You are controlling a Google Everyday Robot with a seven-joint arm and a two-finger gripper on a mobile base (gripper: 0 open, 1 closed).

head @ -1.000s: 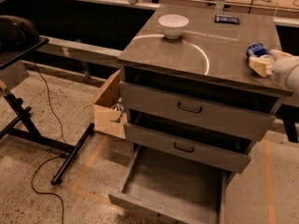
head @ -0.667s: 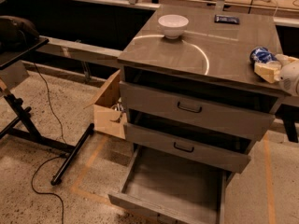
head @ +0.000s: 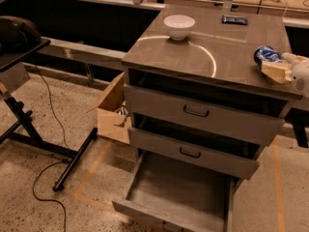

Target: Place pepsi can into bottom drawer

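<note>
The pepsi can (head: 265, 55), blue with a silver end, is at the right edge of the cabinet top (head: 203, 52), just above its surface. My gripper (head: 273, 63) comes in from the right edge of the camera view, and its cream fingers (head: 275, 72) are closed around the can. The bottom drawer (head: 178, 192) is pulled out below, with a bare grey floor and nothing in it. The two upper drawers (head: 198, 112) with black handles are partly open.
A white bowl (head: 178, 26) and a flat dark blue packet (head: 234, 20) sit at the back of the cabinet top. An open cardboard box (head: 112, 115) stands left of the cabinet. A black stand (head: 29, 129) and a cable (head: 43, 197) are on the floor at left.
The gripper and the can have shifted slightly together at the right edge of the cabinet top. Nothing else has moved.
</note>
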